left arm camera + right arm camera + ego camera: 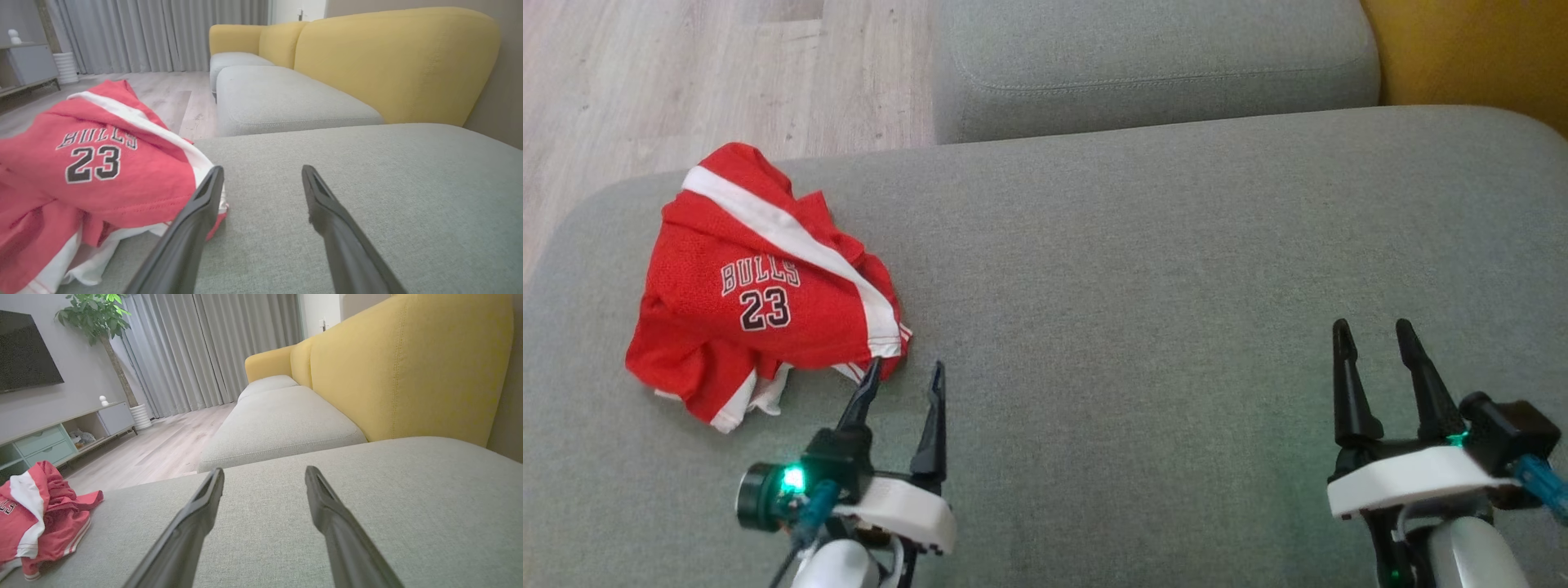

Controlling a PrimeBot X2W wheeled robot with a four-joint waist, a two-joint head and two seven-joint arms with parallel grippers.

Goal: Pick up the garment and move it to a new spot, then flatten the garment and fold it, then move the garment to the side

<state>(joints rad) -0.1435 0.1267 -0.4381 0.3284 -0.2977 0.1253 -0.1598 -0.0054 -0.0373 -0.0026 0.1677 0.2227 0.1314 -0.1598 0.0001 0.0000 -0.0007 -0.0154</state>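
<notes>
Garment [760, 286] lies crumpled on the cushion [1135, 286], just left of the left claw [905, 371], one fingertip [872, 374] at its hem. Both claws gape, empty; right claw [1374, 331] sits well apart.

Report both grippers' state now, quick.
Left gripper: open, holding nothing, one finger at the red jersey's edge.
Right gripper: open, empty, over the grey cushion.

Matt red mesh-cloth garment [768, 286] on coarse grey woven cushion [1176, 286].
</notes>
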